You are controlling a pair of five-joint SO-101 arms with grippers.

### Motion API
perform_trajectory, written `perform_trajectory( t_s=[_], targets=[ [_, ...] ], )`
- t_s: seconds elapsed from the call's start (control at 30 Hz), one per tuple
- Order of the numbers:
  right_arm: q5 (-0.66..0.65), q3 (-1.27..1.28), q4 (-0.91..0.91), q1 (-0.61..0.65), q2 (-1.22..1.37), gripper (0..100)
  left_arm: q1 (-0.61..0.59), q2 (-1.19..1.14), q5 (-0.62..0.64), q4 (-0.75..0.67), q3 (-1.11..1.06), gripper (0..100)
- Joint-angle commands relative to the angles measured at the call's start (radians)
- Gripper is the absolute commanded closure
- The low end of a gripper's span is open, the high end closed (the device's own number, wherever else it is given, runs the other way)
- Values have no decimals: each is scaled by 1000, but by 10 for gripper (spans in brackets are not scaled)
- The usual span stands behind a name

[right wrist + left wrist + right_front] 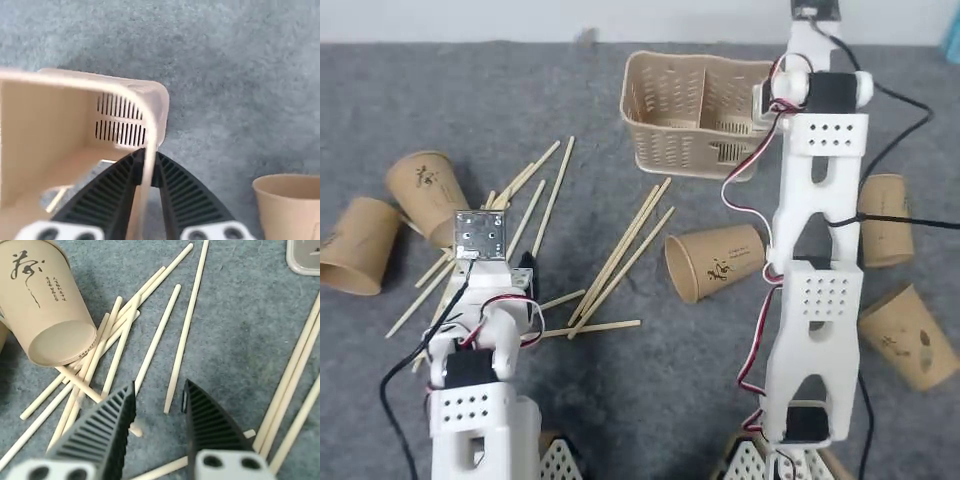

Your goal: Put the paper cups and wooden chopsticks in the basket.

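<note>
The beige slotted basket stands at the back of the table. My right gripper is shut on the basket's corner wall, at its right side. Wooden chopsticks lie scattered across the grey mat. My left gripper hangs open just above them, with the tip of one chopstick between its fingers. A paper cup lies on its side beside that pile. In the high view the left gripper sits near the two left cups.
A third cup lies on its side mid-table. Two others lie right of the right arm, one showing near the right gripper. Grey carpet covers the table.
</note>
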State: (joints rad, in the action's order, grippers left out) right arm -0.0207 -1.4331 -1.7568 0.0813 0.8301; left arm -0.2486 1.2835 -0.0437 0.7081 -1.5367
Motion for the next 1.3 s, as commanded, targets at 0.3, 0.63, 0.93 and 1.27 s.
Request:
perform_trajectory(
  t_s=[0.3, 0.63, 0.93, 1.27],
  targets=[
    [-181, 321, -39, -45, -421, 991, 3, 14, -8, -26, 4, 859],
    [-226, 428, -38, -168, -358, 991, 3, 14, -8, -26, 4, 859],
    [-150, 394, -35, -189, -289, 757, 3, 14, -8, -26, 4, 859],
    [74, 83, -41, -219, -318, 803, 3, 14, -8, -26, 4, 859]
  ],
)
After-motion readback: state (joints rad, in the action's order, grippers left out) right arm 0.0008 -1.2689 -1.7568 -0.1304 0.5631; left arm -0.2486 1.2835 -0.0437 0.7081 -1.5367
